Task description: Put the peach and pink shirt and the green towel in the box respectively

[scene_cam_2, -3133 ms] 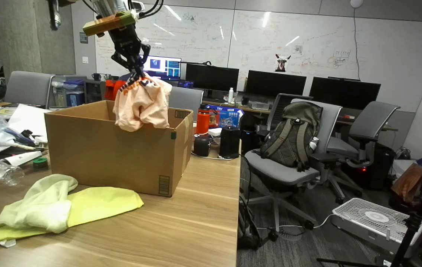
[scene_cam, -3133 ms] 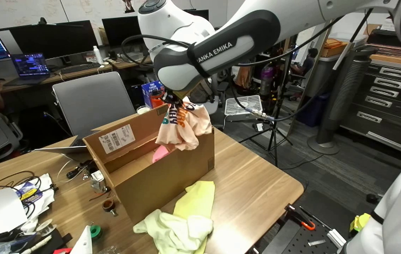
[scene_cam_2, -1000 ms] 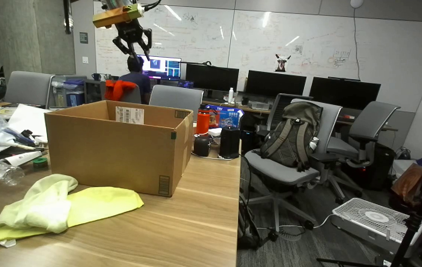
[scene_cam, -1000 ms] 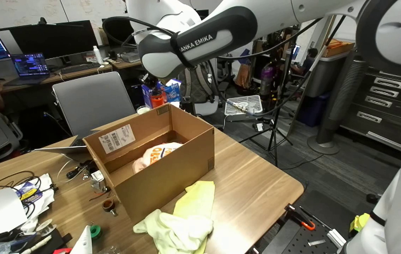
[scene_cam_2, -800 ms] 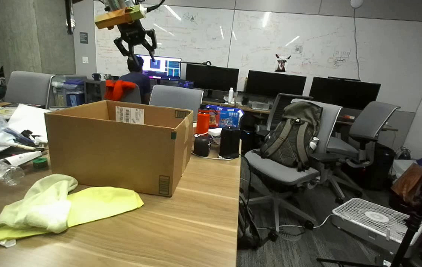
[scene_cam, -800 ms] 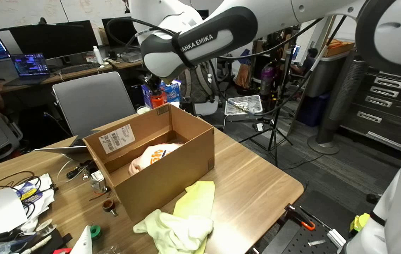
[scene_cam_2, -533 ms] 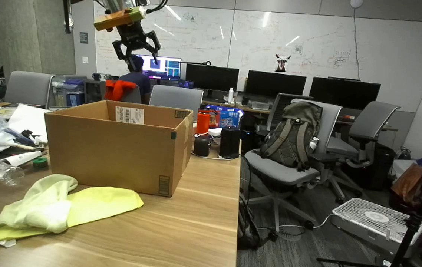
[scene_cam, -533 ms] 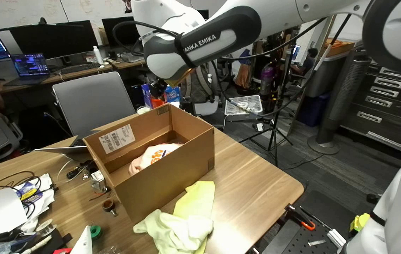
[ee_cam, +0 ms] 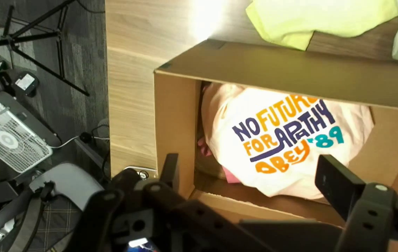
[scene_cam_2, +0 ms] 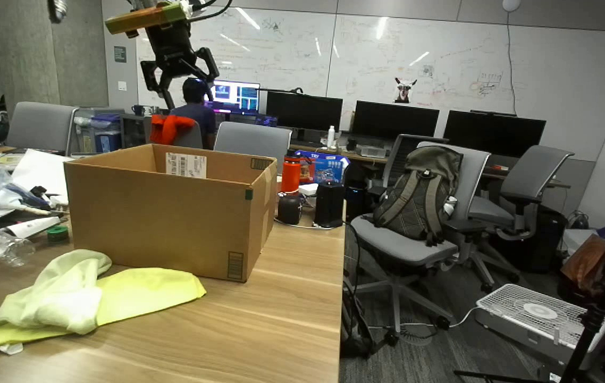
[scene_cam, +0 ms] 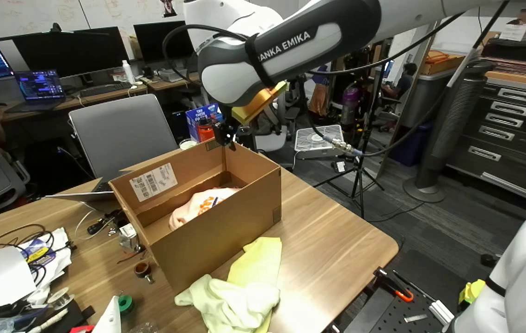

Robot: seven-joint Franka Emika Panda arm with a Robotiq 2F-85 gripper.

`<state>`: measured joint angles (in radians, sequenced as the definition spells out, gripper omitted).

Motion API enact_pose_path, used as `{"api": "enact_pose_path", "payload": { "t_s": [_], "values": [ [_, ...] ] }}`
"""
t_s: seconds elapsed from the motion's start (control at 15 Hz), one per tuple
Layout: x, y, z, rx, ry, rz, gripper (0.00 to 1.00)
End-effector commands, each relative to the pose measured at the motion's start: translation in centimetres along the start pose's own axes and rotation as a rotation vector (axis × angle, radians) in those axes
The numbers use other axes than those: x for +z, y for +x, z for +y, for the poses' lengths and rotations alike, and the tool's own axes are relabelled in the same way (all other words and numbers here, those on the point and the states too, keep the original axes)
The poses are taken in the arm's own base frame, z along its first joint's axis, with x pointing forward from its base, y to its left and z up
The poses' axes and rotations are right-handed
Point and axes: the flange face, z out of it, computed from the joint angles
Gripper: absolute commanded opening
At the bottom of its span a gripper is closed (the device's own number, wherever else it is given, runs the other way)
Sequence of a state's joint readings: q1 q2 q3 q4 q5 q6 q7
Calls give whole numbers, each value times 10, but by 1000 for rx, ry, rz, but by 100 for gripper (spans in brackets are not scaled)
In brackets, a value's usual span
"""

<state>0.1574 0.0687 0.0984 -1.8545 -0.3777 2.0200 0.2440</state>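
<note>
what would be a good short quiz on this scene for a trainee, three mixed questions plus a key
1. Multiple choice: where is the shirt?
A) on a chair
B) in the box
C) on the floor

2. True or false: the green towel lies outside the box.

3. Fill in the missing word: the pincer is ____, with nothing between its fingers.

Key:
1. B
2. True; it is on the table side of the wall, next to the box.
3. open

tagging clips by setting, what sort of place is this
Probably a robotics lab or shared office: a robot arm over a table, a whiteboard with writing on it, and several monitors.
</note>
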Motion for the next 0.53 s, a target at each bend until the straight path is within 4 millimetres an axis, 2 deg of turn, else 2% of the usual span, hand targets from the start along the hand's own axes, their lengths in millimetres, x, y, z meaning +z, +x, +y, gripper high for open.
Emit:
{"api": "enact_pose_path", "payload": {
  "t_s": [0.0,0.2,0.47],
  "values": [
    [-11,-33,0,-1,32,-50,100],
    [-7,-50,-5,-6,55,-103,100],
    [12,-70,-13,-25,89,-172,100]
  ]
}}
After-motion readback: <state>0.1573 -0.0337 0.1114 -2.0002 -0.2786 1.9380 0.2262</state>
